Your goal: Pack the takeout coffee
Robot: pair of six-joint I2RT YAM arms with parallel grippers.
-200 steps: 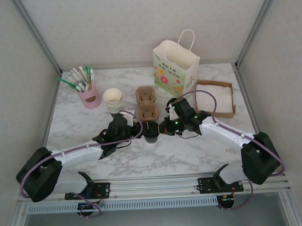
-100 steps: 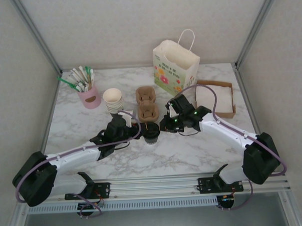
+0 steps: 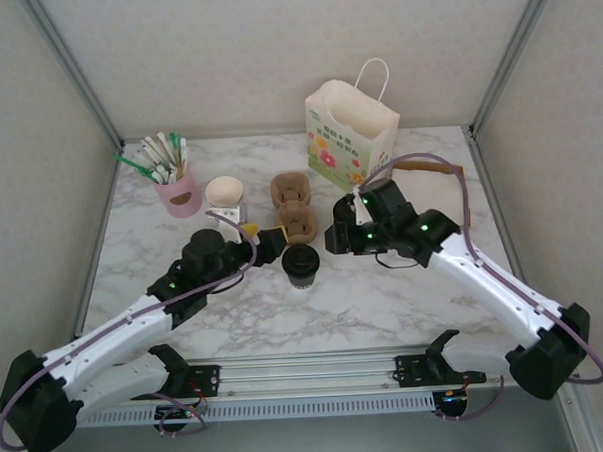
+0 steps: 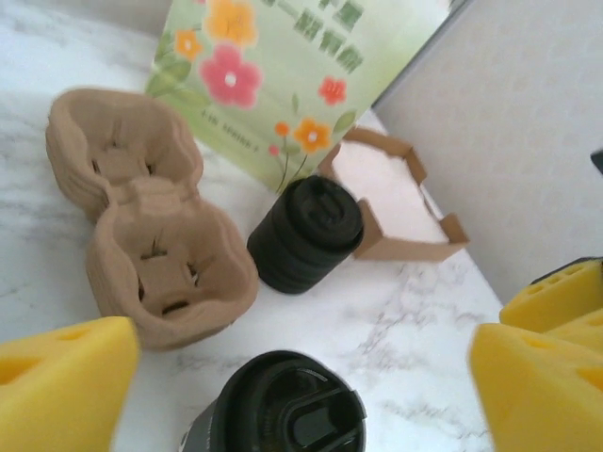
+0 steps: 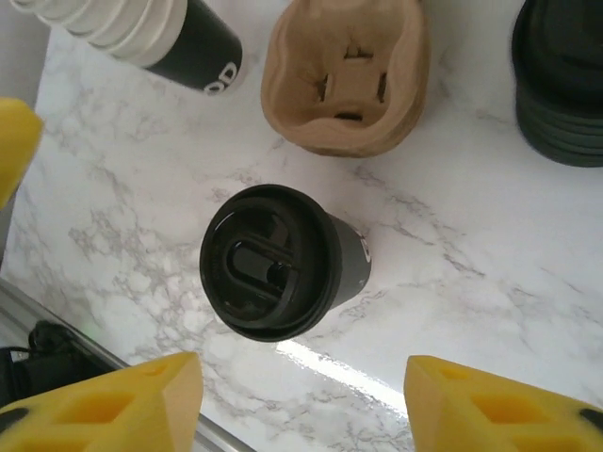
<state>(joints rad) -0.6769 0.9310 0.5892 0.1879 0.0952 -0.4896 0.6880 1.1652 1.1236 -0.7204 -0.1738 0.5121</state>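
The left end effector (image 4: 301,363) has its yellow fingers (image 4: 61,391) spread wide and grips nothing; in the left wrist view the black lid of the takeout coffee (image 3: 301,265) sits low between them, touching neither. The right end effector (image 5: 301,400) is also spread and empty, and in the right wrist view the cup stands just ahead of the gap between its fingers, apart from both. From above, the two end effectors flank the cup, the left one on its left and the right one on its right, each a little behind it. The cup stands upright and alone on the marble bench (image 3: 384,292), near the middle. Just behind it lies a brown pulp two-cup carrier (image 3: 295,224), its wells one behind the other, between the cup and the flowered paper bag (image 3: 350,134) at the back. A stack of black lids (image 4: 306,231) stands to the right of the carrier, beside a cardboard tray of white napkins (image 4: 391,193). To the left of the carrier stands a stack of cream paper cups (image 3: 225,195), and further left a pink holder of stirrers (image 3: 180,196).
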